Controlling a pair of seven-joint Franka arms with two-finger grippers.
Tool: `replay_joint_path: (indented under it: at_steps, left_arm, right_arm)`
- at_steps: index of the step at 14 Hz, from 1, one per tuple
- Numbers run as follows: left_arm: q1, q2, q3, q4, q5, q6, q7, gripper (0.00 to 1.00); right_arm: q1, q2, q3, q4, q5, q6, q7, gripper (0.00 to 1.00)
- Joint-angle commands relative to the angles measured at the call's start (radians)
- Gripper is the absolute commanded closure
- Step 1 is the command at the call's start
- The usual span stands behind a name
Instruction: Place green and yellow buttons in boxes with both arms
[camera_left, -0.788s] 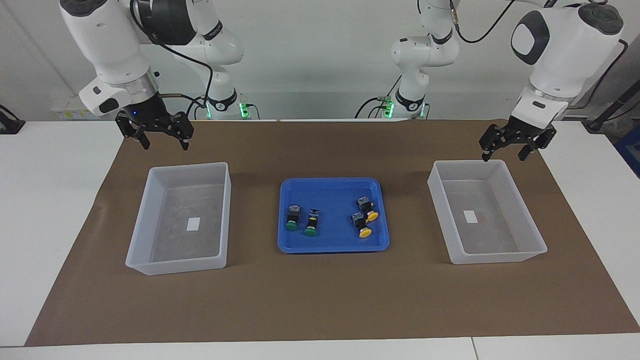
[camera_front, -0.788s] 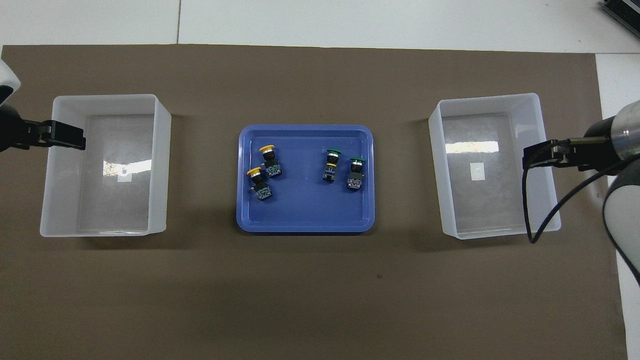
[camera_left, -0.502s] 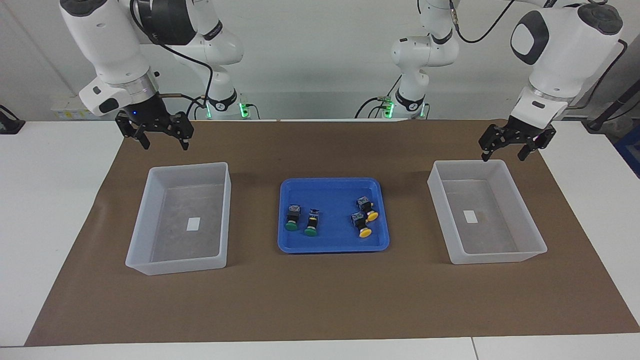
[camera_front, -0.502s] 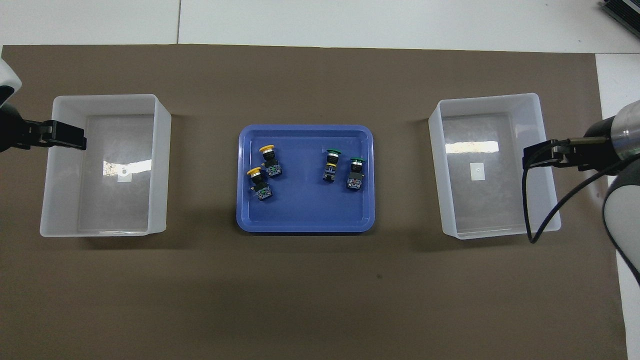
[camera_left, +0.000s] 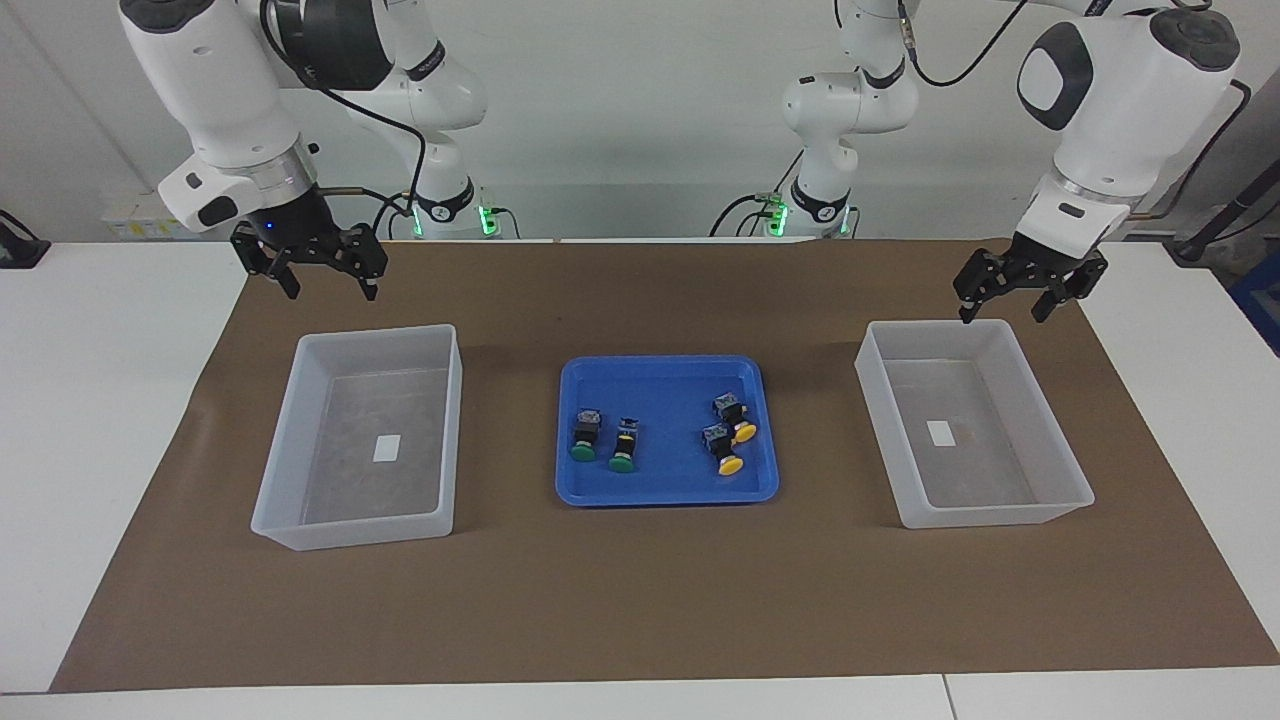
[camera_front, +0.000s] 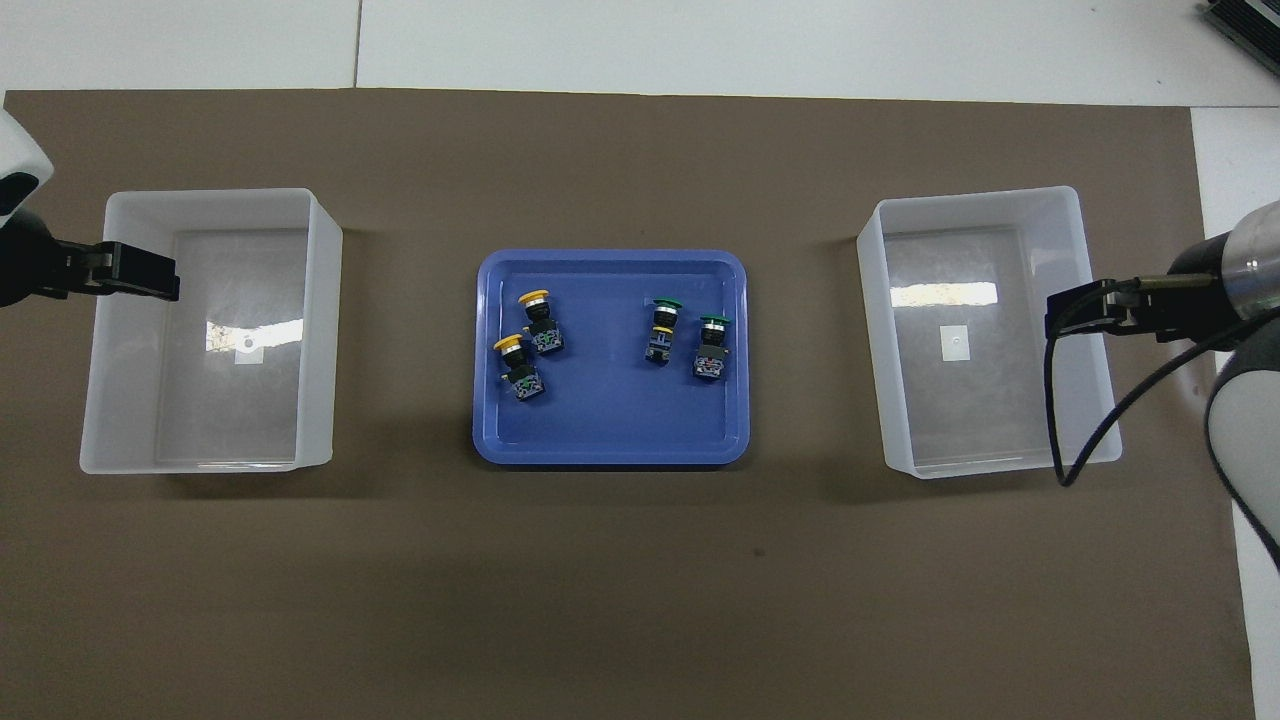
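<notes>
Two green buttons (camera_left: 584, 440) (camera_left: 623, 450) and two yellow buttons (camera_left: 735, 420) (camera_left: 722, 452) lie in the blue tray (camera_left: 665, 495) at mid-table. In the overhead view the green ones (camera_front: 663, 325) (camera_front: 712, 345) are toward the right arm's end and the yellow ones (camera_front: 540, 318) (camera_front: 518, 365) toward the left arm's end. One empty box (camera_left: 990, 515) stands at the left arm's end, the other (camera_left: 350, 535) at the right arm's end. My left gripper (camera_left: 1005, 300) is open, raised over its box's rim. My right gripper (camera_left: 320, 275) is open, raised by its box.
A brown mat (camera_left: 640, 600) covers the table under the tray and both boxes. Each box holds only a small white label (camera_front: 247, 348) (camera_front: 957, 342). A black cable (camera_front: 1060, 420) hangs from the right arm over its box's outer wall.
My left gripper has shifted slightly toward the middle of the table over its box. The right arm and the buttons have not moved.
</notes>
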Motion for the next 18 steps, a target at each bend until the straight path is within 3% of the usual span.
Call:
replay_joint_path:
  at_steps: [1, 14, 18]
  left_arm:
    - [-0.009, -0.006, 0.005, -0.012, 0.004, 0.002, 0.001, 0.00]
    - [-0.047, 0.011, -0.003, -0.023, -0.006, 0.036, -0.092, 0.00]
    - [-0.121, 0.046, -0.001, -0.029, -0.006, 0.082, -0.201, 0.00]
  right_arm:
    - [-0.004, -0.012, -0.002, -0.011, 0.027, -0.004, -0.029, 0.00]
    - [-0.004, -0.012, -0.003, -0.011, 0.027, -0.004, -0.029, 0.00]
    - [-0.004, -0.012, -0.002, -0.011, 0.027, -0.006, -0.029, 0.00]
